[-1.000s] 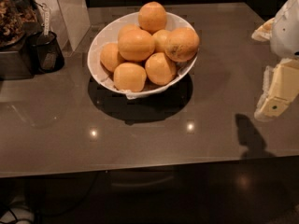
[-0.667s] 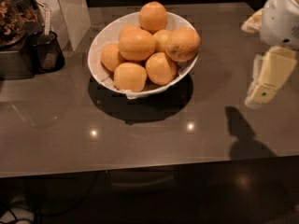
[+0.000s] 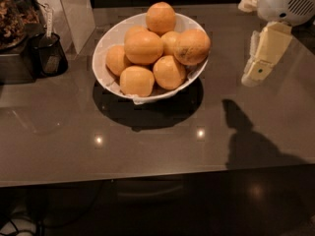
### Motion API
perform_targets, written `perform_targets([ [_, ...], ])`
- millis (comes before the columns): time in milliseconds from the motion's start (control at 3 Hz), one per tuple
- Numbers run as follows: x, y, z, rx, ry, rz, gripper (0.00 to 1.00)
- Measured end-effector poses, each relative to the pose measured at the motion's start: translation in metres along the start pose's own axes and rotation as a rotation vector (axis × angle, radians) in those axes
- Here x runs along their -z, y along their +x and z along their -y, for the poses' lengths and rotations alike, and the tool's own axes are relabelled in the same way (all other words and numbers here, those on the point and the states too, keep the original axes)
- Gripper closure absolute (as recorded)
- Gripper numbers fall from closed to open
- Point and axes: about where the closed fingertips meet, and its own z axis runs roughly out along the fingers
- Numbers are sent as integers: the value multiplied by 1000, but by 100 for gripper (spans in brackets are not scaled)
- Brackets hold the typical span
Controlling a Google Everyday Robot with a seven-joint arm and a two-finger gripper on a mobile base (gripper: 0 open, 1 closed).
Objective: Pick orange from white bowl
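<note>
The white bowl (image 3: 109, 42) stands on the dark grey counter at the back centre, piled with several oranges. The orange (image 3: 192, 46), large with brownish mottled patches, sits at the bowl's right rim, high on the pile. A cleaner bright fruit (image 3: 161, 17) tops the back of the pile and another (image 3: 143, 47) lies in the middle. My gripper (image 3: 256, 74) hangs from the white wrist at the upper right. It points down above the counter, to the right of the bowl and apart from the orange. It holds nothing.
A small black cup (image 3: 49, 57) with a utensil stands at the left, beside a dark appliance (image 3: 15, 38) and a pale upright panel (image 3: 75, 11). The counter's front edge (image 3: 147, 177) runs across the lower part of the view. The arm's shadow lies at the right.
My gripper has moved left toward the bowl and slightly up. The bowl and the oranges have not moved.
</note>
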Motion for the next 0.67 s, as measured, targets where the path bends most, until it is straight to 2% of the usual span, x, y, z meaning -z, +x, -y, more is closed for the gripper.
perform_targets([
  [333,-1,0,1,-9,4,11,0],
  [667,-12,-3,10,-33,4,82,0],
])
